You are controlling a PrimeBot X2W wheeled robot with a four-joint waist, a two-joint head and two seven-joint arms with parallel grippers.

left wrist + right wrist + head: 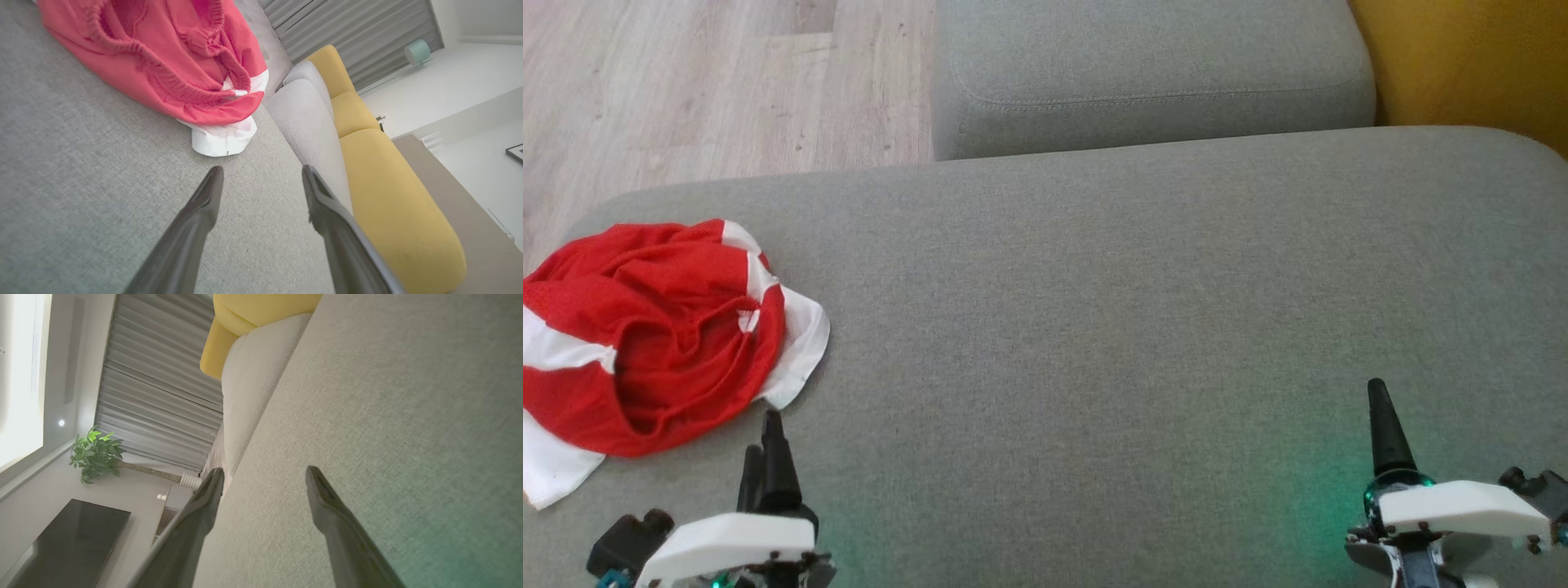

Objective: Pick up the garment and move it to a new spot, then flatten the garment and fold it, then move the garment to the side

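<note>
K: Fingers, head view?
M: Spread on left gripper (761, 437), near left, tips pointing far. Right gripper (1378, 396) near right; one dark finger visible from that angle, so can't tell there. Nothing held by either.
K: Garment?
M: Red-and-white garment (645, 335), crumpled in a heap at left edge of grey cushion (1094, 327). Just far and left of left fingertips, close, not touching. Well apart from right gripper, most of cushion between.
K: Left wrist view?
M: Confirms open jaws, empty gap at left gripper (262, 169). White corner of garment (222, 141) just ahead of tips, red bulk with gathered elastic band beyond. No clear long axis: lump, not laid out.
K: Right wrist view?
M: Fingers (327, 506) apart too, nothing between. Bare cushion ahead, no cloth.
K: Left arm for pick, then?
M: Looks that way. Short reach far and left, pinch on white corner or elastic band. Probably right arm only for flattening.
</note>
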